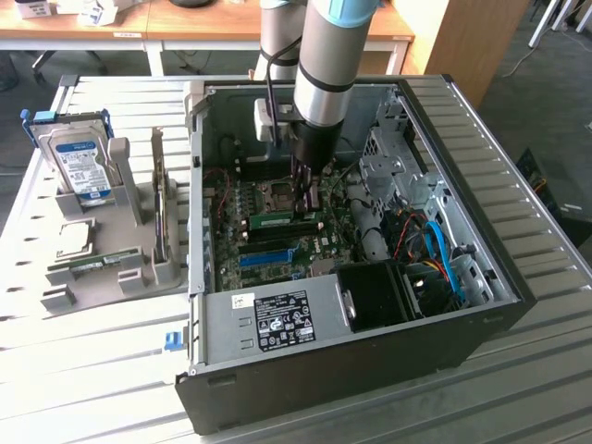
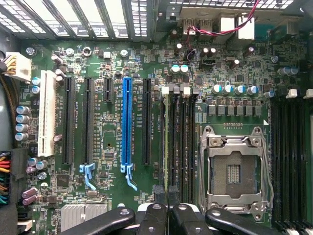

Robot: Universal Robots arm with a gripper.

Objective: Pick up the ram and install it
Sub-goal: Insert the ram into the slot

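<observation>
Ram (image 1: 280, 221) at centre of exterior view, on edge in dark slot on motherboard (image 1: 229, 227), reaching toward exterior view's left from gripper (image 1: 307, 199). Gripper fingers pressed nearly together over ram's end; grip on it unclear. Arm (image 1: 324, 55) reaches straight down into computer case (image 1: 481, 185).

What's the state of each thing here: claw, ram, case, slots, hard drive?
claw: shut on the ram.
ram: standing on edge on the motherboard, seating unclear.
computer case: lying flat, side open.
blue slot: empty.
CPU socket: bare, no cooler.
hard drive: upright in the grey stand.
</observation>
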